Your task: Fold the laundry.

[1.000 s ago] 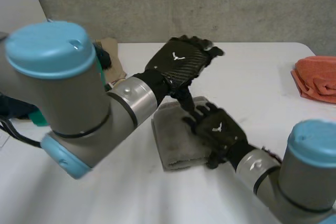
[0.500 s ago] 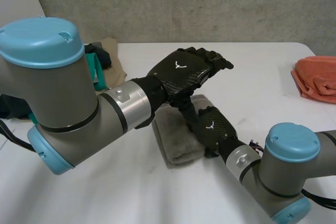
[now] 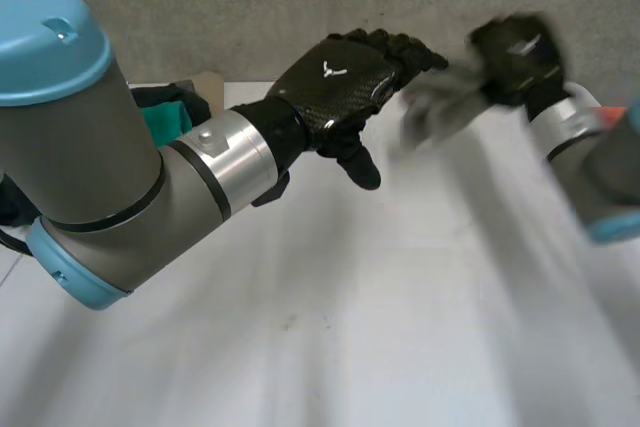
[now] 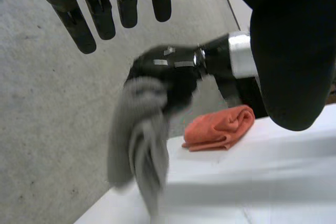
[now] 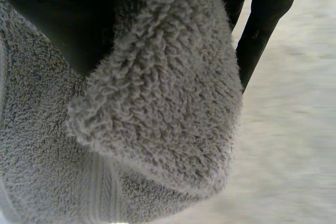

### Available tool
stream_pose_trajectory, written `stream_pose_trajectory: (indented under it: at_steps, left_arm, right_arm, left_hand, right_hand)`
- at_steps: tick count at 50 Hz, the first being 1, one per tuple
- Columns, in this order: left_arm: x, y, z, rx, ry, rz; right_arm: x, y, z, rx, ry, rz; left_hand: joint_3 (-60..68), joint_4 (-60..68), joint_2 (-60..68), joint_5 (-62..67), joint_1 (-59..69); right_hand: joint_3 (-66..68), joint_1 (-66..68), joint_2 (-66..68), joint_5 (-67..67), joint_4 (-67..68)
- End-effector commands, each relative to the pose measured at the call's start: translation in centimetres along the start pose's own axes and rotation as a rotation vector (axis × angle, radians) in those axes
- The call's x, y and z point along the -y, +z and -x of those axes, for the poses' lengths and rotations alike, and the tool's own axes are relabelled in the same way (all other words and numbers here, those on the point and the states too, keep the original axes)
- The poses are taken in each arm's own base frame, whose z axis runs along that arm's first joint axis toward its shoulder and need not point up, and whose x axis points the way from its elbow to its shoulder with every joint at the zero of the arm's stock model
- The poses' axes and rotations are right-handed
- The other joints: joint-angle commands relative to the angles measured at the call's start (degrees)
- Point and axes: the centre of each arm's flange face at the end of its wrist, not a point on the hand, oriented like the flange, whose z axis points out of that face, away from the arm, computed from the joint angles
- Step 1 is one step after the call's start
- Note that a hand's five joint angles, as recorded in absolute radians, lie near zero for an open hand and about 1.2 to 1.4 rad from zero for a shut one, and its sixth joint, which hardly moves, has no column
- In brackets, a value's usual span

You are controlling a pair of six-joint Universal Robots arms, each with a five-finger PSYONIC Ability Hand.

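Note:
My right hand (image 3: 515,47) is raised above the table's far right side, shut on a folded grey towel (image 3: 440,112) that hangs from it toward the middle. In the left wrist view the right hand (image 4: 163,72) grips the towel (image 4: 142,145) at its top and the cloth dangles clear of the table. The right wrist view has the towel (image 5: 157,119) bunched under the palm (image 5: 52,19), with fingers curled round it. My left hand (image 3: 335,82) hovers in the air over the table's middle, open with straight fingers (image 4: 100,9), holding nothing, just left of the towel.
An orange cloth (image 4: 220,127) lies folded on the table's far right. A heap of teal and tan clothes (image 3: 165,112) sits at the far left behind my left arm. The white table (image 3: 350,327) stretches bare in front, with a concrete wall behind it.
The right hand curled shut on the grey towel, lifted it off the table and swung it up to the far right. The left hand stayed open, rising slightly.

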Motion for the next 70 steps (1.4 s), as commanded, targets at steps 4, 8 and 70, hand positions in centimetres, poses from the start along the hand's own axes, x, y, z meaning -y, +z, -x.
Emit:
stream_pose_trajectory:
  at_steps: [4,8,70]
  left_arm:
    - [0.2,-0.2,-0.2,-0.004,-0.026,-0.005]
    - [-0.2,-0.2,-0.2,-0.005,-0.031,0.006]
    - [1.5,-5.7,18.1,0.784,0.315,-0.039]
  right_arm:
    - [-5.0,1.8,-16.5,-0.198,-0.082,-0.117]
    - [-10.8,0.8,-19.9,-0.168,-0.104,-0.083]
    - [3.4,-5.6,-11.5,-0.143,-0.334,-0.032]
  left_hand:
    - [1.0,1.4,1.3,0.4,2.0]
    - [1.0,1.4,1.3,0.4,2.0]
    - [0.4,0.9,0.8,-0.1,1.5]
  right_hand:
    - [15.1,23.1,15.4,18.4,12.0]
    - [15.1,23.1,15.4,18.4,12.0]
    - [-54.9,-46.9,-54.6,-51.6,-58.0]
